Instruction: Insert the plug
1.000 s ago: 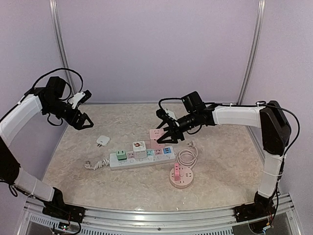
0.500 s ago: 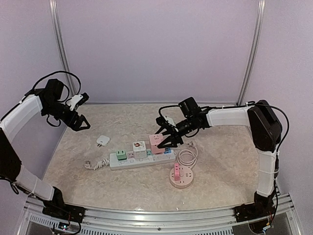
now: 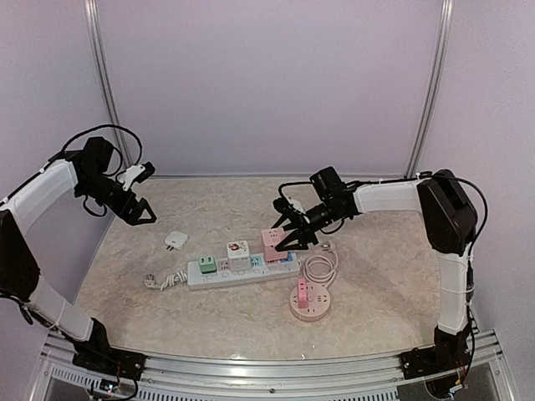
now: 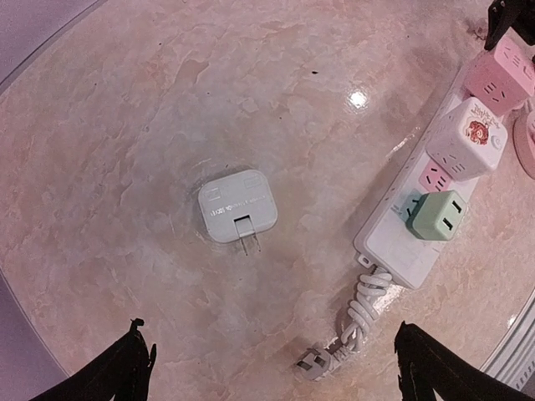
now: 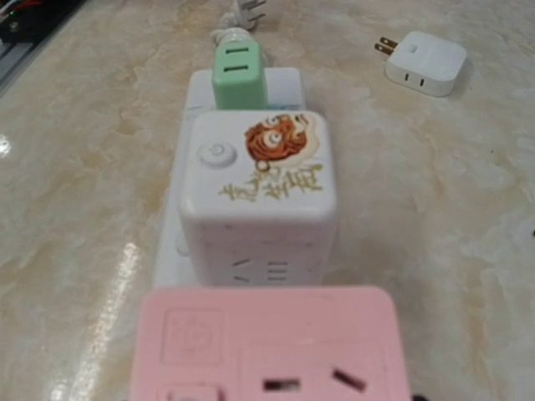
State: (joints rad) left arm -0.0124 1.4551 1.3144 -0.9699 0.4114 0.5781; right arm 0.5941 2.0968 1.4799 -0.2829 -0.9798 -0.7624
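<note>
Pink cube plug [image 3: 272, 241] is held by the right gripper [image 3: 286, 239], which is closed on its sides. It is at the right part of the white power strip [image 3: 242, 271], just beside the white cube [image 3: 238, 253] with a red drawing; I cannot tell if it is fully pushed in. A green cube [image 3: 206, 266] stands further left on the strip. A flat white adapter [image 3: 174, 240] lies apart on the marble surface [image 3: 376, 276]. The left gripper [image 3: 140, 210] hangs wide open, holding nothing, well apart from the strip
</note>
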